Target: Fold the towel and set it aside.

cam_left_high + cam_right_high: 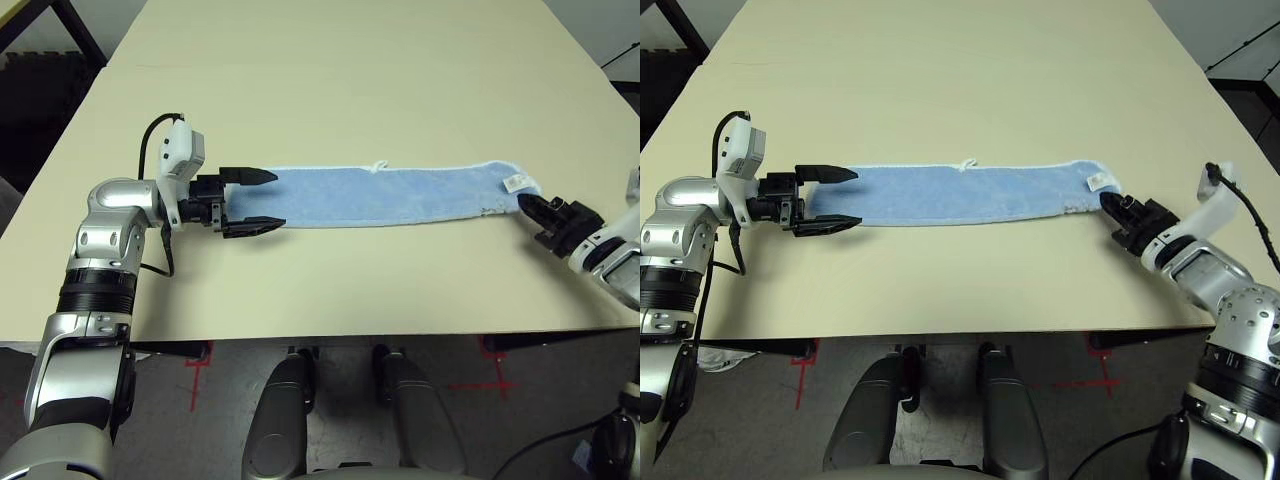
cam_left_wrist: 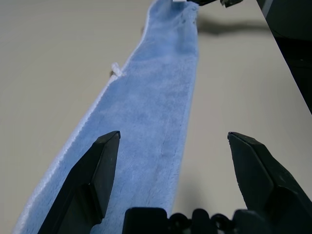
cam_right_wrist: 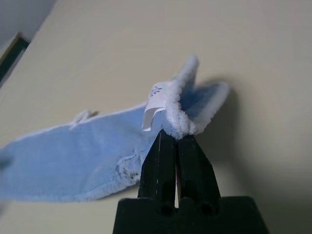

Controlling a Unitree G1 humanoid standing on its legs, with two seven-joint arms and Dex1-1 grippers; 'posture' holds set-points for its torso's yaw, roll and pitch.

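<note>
The towel point(image 1: 390, 194) is a light blue terry strip, folded long and narrow, lying flat across the middle of the table from left to right. A small white loop point(image 1: 379, 166) sticks out of its far edge. My left gripper point(image 1: 270, 201) is open at the towel's left end, one finger over the far edge, the other beside the near edge. My right gripper point(image 1: 527, 203) is shut on the towel's right end, pinching the hem point(image 3: 181, 122) just by the white tag point(image 3: 155, 102); that corner is bunched up over the fingertips.
The beige table point(image 1: 330, 80) stretches wide behind the towel. Its near edge point(image 1: 330, 335) runs beneath both arms. Dark floor and a black frame point(image 1: 40, 70) lie beyond the table's left side.
</note>
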